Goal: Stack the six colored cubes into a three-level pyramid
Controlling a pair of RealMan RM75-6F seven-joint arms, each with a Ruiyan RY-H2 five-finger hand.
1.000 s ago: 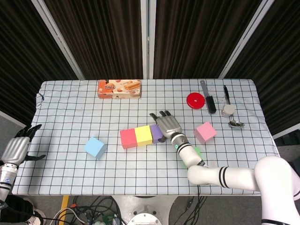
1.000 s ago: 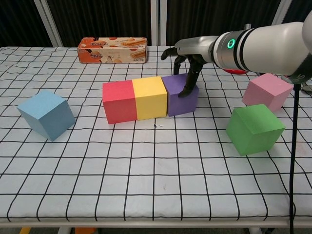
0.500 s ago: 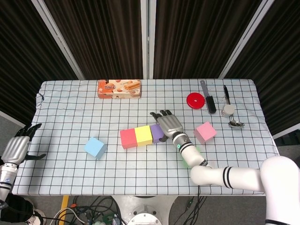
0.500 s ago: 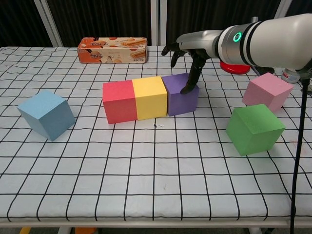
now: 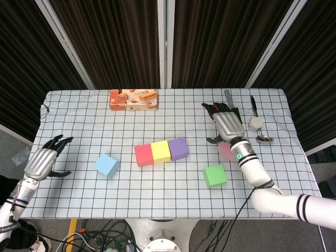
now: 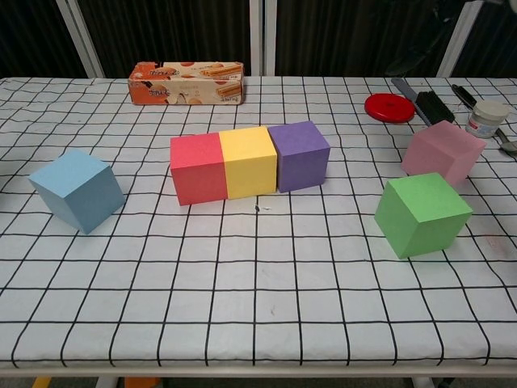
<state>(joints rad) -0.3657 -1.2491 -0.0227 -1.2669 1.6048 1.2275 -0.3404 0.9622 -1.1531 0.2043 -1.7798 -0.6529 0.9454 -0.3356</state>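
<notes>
Left hand [image 5: 43, 161] hovers with fingers spread, holding nothing, beside the blue cube [image 6: 77, 189], which sits apart. Red cube [image 6: 197, 168], yellow cube [image 6: 248, 161] and purple cube [image 6: 299, 155] touch in a row, evidently the base. Right hand [image 5: 227, 125], fingers apart and empty, hangs above the pink cube [image 6: 443, 153]; the green cube [image 6: 422, 213] lies near.

Bench [image 5: 79, 113] under white cloth with black grid. Dark pleated curtains [image 5: 121, 37] behind, split by pale metal posts [image 5: 166, 42], some slanted. Grey floor [image 5: 13, 144] at sides. Tangle of cables [image 5: 113, 233] below front edge. Even overhead light.
</notes>
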